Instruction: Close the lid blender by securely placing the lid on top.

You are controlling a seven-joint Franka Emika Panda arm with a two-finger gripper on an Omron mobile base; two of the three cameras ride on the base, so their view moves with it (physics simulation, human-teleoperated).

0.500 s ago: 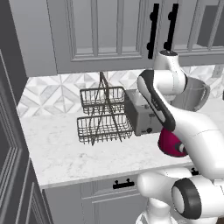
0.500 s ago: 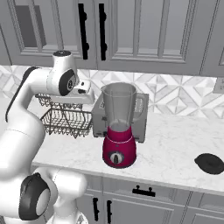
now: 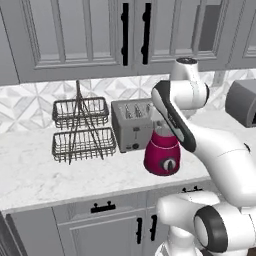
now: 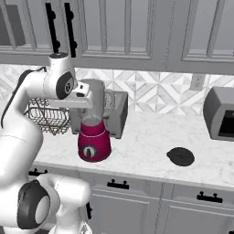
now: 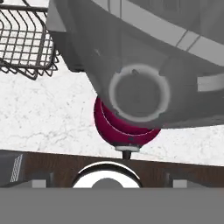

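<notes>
While the arm [image 4: 27,114] stands over the counter [image 4: 146,146], I find the task barely begun. From the largest item down: the counter carries a wire rack [image 3: 80,127] at the left, a toaster [image 3: 131,126] behind the blender [image 4: 93,132], and a silver appliance [image 4: 220,114] at the far right. The blender sits just in front of the toaster, its magenta base near the counter's front edge, its jar mouth uncovered. The lid [image 4: 181,156] lies flat on the counter, well apart from the blender to its right and short of the silver appliance.

The gripper [image 4: 98,98] hovers beside the jar with jaws spread wide and nothing in them.

Risks, in my judgement: the hand is close beside the jar, so a careless sideways swing toward the lid could clip the jar and tip the blender. The lid is thin and flat; a shallow pinch may slip off it or skid it along the marble.
</notes>
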